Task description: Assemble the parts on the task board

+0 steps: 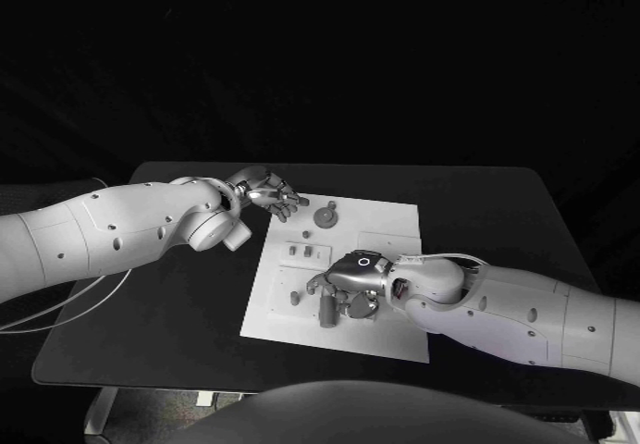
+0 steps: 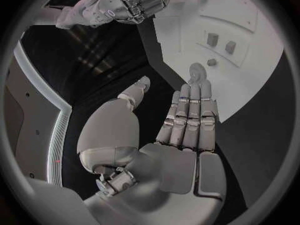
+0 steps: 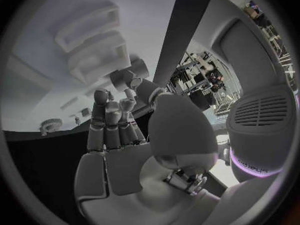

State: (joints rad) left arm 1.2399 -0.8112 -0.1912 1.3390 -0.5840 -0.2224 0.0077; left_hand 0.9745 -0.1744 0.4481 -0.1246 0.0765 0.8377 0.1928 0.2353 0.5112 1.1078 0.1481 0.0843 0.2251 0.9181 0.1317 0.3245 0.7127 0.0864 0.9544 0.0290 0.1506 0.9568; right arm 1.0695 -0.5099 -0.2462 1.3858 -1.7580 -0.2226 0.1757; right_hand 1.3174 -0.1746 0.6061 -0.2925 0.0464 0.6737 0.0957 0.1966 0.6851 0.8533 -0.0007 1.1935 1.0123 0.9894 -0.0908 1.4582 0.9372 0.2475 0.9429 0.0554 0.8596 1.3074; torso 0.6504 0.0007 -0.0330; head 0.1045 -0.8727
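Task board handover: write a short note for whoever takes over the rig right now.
Left hand: open, holding nothing, over the black table by the far left corner of the white task board.
Right hand: over the board's near middle, fingers at a dark cylindrical part; grip unclear.
Parts: a round grey gear-like piece at the far left corner, small grey blocks mid-left.
Done: cannot tell. Left: place the remaining parts.

The task board (image 1: pixel 387 227) is a white plate lying flat in the middle of the black table; small grey parts sit on it. A round gear-like part (image 1: pixel 326 216) lies near its far left corner; two small blocks (image 1: pixel 301 250) stand side by side below it.
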